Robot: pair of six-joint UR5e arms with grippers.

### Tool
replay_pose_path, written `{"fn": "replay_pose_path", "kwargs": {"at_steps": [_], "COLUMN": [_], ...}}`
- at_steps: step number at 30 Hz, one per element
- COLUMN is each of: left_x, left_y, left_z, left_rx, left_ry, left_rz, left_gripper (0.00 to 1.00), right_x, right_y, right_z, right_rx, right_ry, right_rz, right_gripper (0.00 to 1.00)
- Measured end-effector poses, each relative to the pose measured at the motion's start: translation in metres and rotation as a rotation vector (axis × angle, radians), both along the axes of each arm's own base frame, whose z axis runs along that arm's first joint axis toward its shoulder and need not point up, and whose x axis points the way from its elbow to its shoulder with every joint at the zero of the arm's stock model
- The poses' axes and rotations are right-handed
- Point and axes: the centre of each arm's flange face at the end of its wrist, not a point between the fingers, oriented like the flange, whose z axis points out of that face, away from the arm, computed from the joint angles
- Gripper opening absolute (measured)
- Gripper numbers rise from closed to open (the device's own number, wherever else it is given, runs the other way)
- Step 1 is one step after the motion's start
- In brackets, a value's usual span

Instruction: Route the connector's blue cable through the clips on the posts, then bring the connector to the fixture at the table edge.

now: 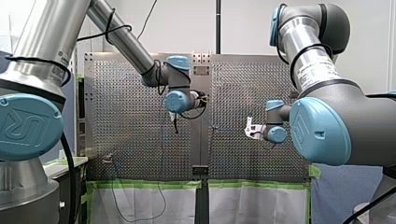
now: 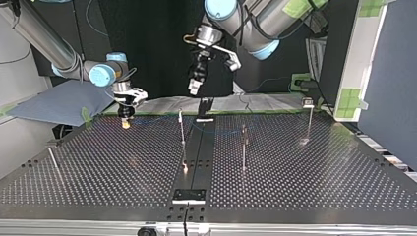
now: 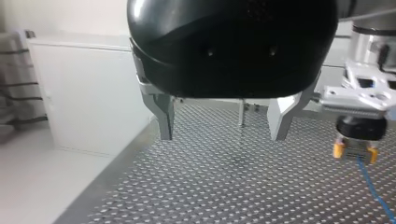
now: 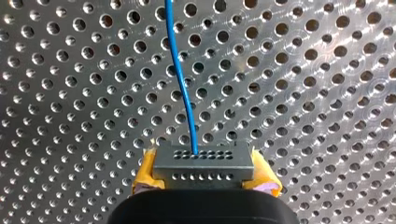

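Note:
My right gripper (image 4: 204, 181) is shut on a grey connector (image 4: 204, 161), with its yellow pads (image 4: 145, 176) on both sides. A blue cable (image 4: 180, 74) leaves the connector and runs ahead over the perforated table. In the top view this gripper (image 2: 126, 122) hangs low near the table's far left edge. My left gripper (image 3: 224, 136) stands open with nothing between its metal fingers (image 3: 164, 116), above the table's far middle (image 2: 194, 88). In the left wrist view the right gripper (image 3: 356, 150) is beside it, with the cable (image 3: 373, 186) trailing down.
Thin posts stand on the table in the top view: one (image 2: 182, 129) left of the centre strip, one (image 2: 243, 145) right of it, one with a clip (image 2: 309, 118) at the far right, and a leaning one (image 2: 53, 163) at the left. A black fixture (image 2: 189, 195) sits at the near edge.

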Motion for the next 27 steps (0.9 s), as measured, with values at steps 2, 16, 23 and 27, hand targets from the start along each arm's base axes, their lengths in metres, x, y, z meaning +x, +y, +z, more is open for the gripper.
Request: {"fn": "replay_pose_path", "kwargs": {"at_steps": [2,16,23,27], "left_x": [-0.003,-0.030,-0.043,-0.051], "left_y": [0.004,0.031,0.044,0.052], "left_z": [0.003,0.026,0.034,0.035], "left_rx": [-0.015,-0.122,-0.163,-0.187], "left_ry": [-0.010,-0.085,-0.121,-0.136], "left_rz": [0.002,0.001,0.004,0.010], "left_gripper": [1.00,1.00,1.00,1.00], "right_x": [0.001,0.003,0.003,0.003], "right_y": [0.000,0.001,0.001,0.002], "right_z": [0.000,0.000,0.000,0.000], "right_rx": [0.000,0.000,0.000,0.000], "right_ry": [0.000,0.000,0.000,0.000], "right_rz": [0.001,0.004,0.005,0.006], "right_gripper": [0.00,0.00,0.00,0.00]}}
